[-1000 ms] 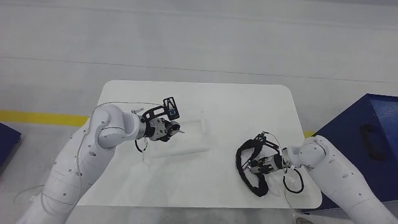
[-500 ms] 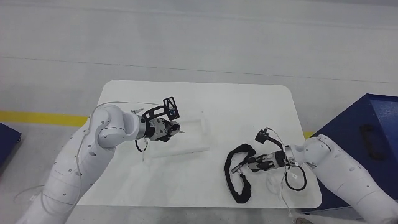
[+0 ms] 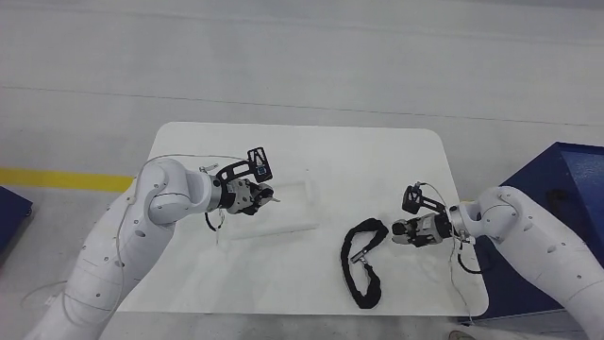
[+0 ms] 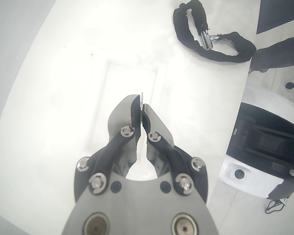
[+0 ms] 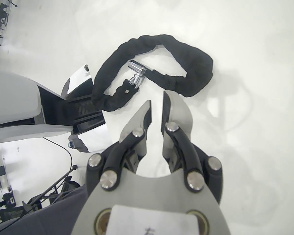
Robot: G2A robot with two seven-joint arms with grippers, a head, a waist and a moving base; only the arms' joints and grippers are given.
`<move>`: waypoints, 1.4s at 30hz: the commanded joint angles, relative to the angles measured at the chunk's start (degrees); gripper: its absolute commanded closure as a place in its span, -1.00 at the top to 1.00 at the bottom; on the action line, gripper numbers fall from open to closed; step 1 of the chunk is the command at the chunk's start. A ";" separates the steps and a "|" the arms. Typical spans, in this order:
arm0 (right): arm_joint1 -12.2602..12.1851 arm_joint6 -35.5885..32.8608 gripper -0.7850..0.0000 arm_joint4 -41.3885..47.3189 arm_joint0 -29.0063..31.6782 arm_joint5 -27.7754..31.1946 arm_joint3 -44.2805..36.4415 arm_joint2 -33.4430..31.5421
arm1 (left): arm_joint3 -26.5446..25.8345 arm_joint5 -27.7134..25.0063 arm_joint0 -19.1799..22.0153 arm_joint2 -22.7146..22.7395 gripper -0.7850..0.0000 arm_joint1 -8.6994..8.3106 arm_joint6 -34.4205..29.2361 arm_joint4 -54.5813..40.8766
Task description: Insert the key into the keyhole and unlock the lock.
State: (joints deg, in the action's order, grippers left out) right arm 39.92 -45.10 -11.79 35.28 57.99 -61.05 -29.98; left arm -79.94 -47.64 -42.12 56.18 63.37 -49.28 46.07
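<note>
Left gripper (image 4: 142, 106) is over the left-centre of the table (image 3: 377, 156), fingers pinched on the key (image 4: 142, 98). Only a thin metal edge shows between the pads, poking out past the tips. A faint clear rectangle (image 4: 131, 79) lies on the table under that gripper; can't tell if it's a tray or a sheet.

Chain lock (image 3: 359, 263) lies flat on the table, right of centre, toward the near edge. The black sleeve is bent in a loose loop, with the metal lock barrel (image 5: 136, 67) lying inside the loop. Can't make out the keyhole.

Right gripper (image 5: 157, 101) is just right of the chain lock, low over the table, fingers a narrow gap apart with nothing between them and not touching the chain. The key is well apart from the lock, off to its left.
</note>
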 commanded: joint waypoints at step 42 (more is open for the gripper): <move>7.22 23.49 -0.13 -67.69 2.95 -4.64 -16.17 3.94 | 0.00 0.00 0.00 0.00 -1.00 0.00 0.00 0.00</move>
State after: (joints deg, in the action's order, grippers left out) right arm 46.92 -21.15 -79.56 38.33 53.23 -77.48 -26.14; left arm -79.94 -47.64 -42.12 56.18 63.37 -49.28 46.07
